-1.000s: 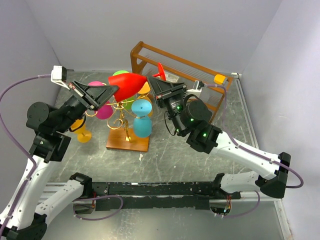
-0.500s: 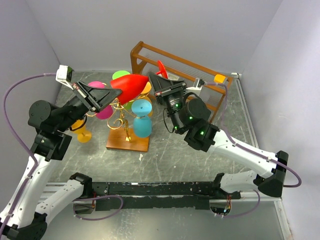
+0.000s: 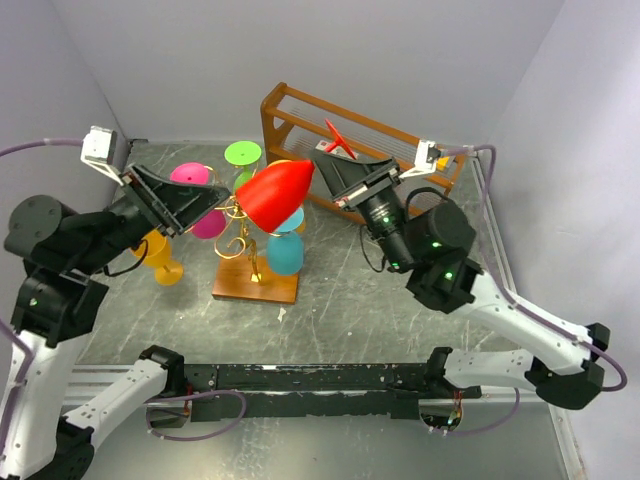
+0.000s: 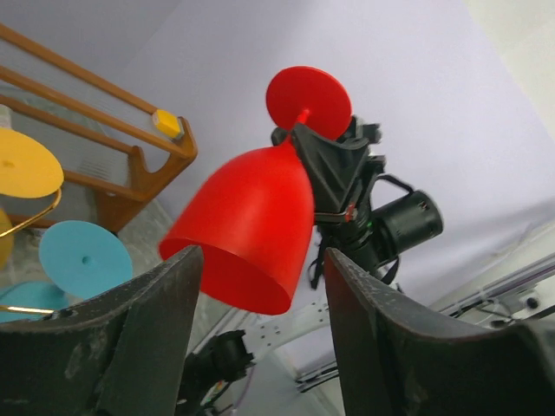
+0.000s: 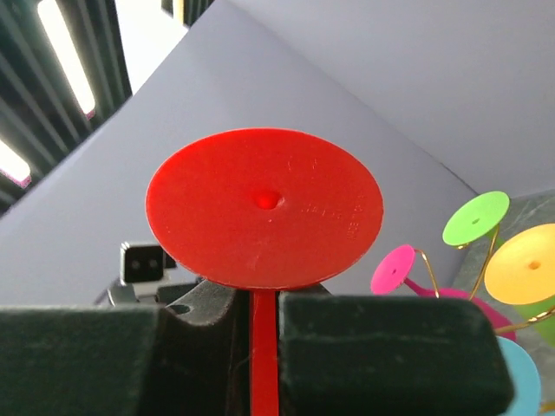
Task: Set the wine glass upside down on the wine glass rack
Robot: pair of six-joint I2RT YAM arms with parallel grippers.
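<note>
Top view: I saw the red wine glass [image 3: 275, 192] tilted in the air above the gold rack [image 3: 255, 283].
Right gripper [image 3: 345, 184]: clenched on its stem.
Left gripper [image 3: 205, 205]: released, jaws apart near the bowl.

The rack [image 3: 255, 283] is crowded. The pink glass [image 3: 208, 222], green glass [image 3: 242, 152], yellow glass [image 5: 529, 264] and teal glass [image 3: 285, 252] hang on its left, far and right arms, leaving only narrow gaps among the wires. The red glass [image 3: 275, 193] lies tilted just above them. An orange glass [image 3: 160, 262] stands on the table [image 3: 340, 300] left of the base. The wooden shelf [image 3: 270, 115] closes the far side. Bare table lies on the near side and to the right.
</note>
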